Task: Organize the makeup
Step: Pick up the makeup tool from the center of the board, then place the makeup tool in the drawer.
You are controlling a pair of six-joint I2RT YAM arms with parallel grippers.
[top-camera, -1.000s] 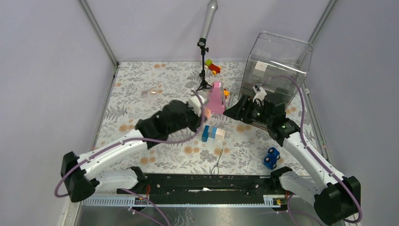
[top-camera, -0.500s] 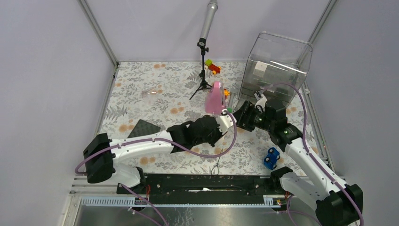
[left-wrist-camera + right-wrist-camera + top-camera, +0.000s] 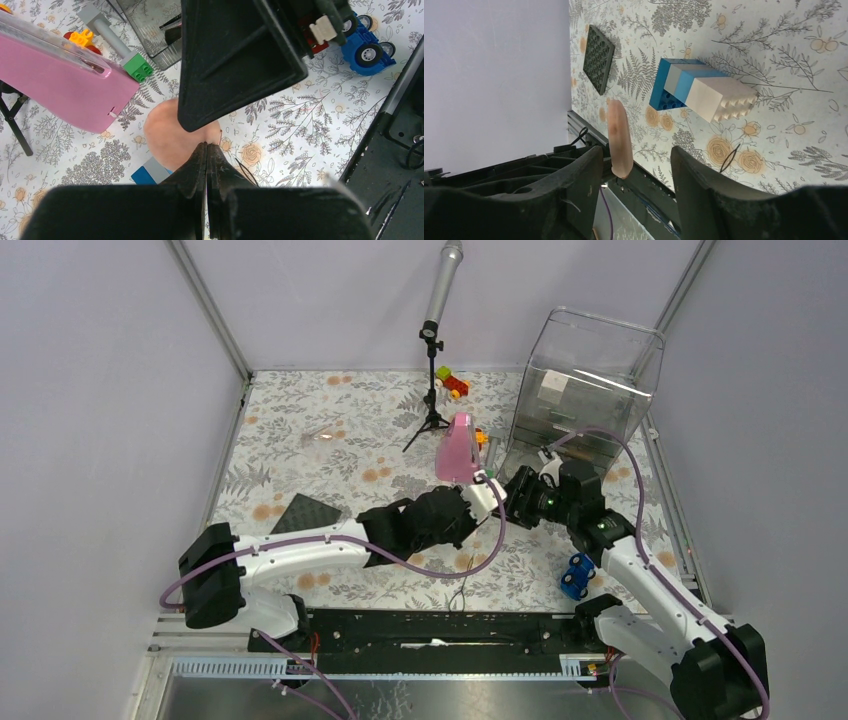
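Left pincer (image 3: 206, 147) pinching sponge (image 3: 165, 135), clear organizer (image 3: 590, 380) — contents unclear

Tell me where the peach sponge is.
Centre of the left wrist view: the peach sponge is pinched in the left gripper, mid-table, between the open fingers of the right gripper, near the blue-and-white blocks.

Matt peach sponge (image 3: 167, 137), glossy plastic blocks (image 3: 704, 90), clear plastic box (image 3: 590, 370)

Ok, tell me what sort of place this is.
Probably a robot recording booth: plain grey walls enclose a floral-covered table, left arm and right arm bolted at its edge, a microphone on a tripod.
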